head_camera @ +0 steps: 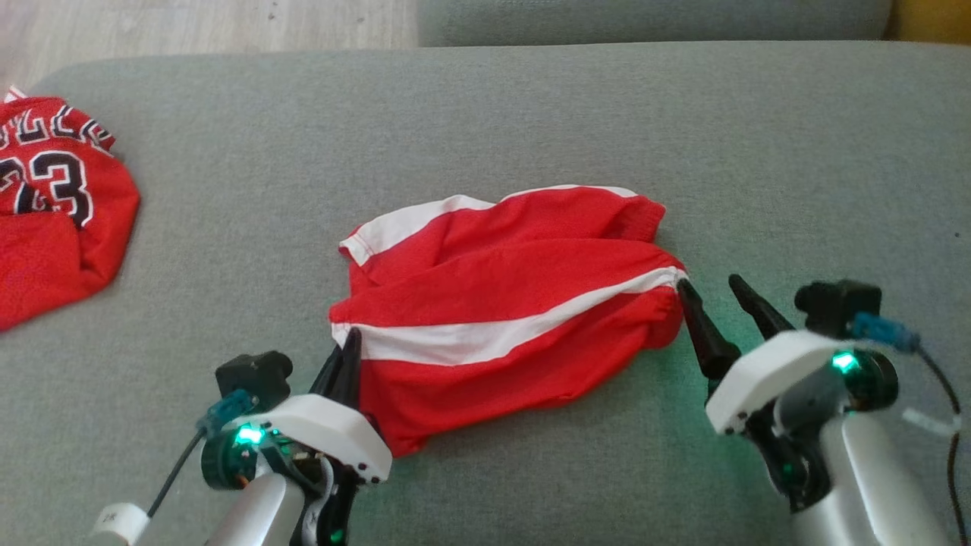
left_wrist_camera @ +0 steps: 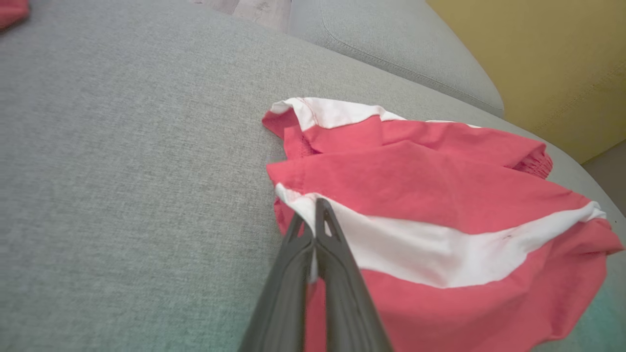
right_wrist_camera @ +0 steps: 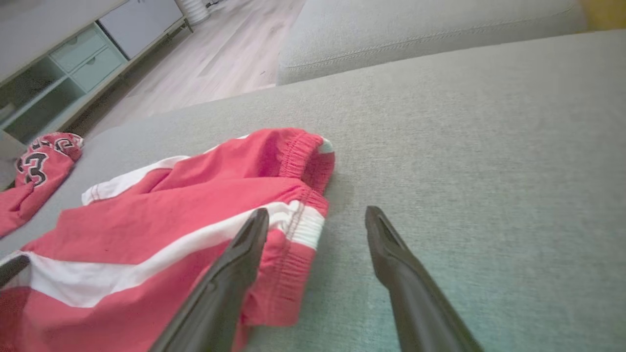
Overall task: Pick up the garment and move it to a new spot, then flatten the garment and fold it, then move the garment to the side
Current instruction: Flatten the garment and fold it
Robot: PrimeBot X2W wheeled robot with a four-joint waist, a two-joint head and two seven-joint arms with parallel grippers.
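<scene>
Gripping the crumpled red-and-white fabric shorts (head_camera: 501,318) at their left edge with left jaws; holding right jaws open beside the waistband (right_wrist_camera: 303,220).

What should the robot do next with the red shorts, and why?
Probably nudge the right hand toward the red shorts and close it on the waistband. The left hand pinches the other end at the white stripe, while the right one is open at the cloth's edge, so both ends would be held for lifting.
</scene>
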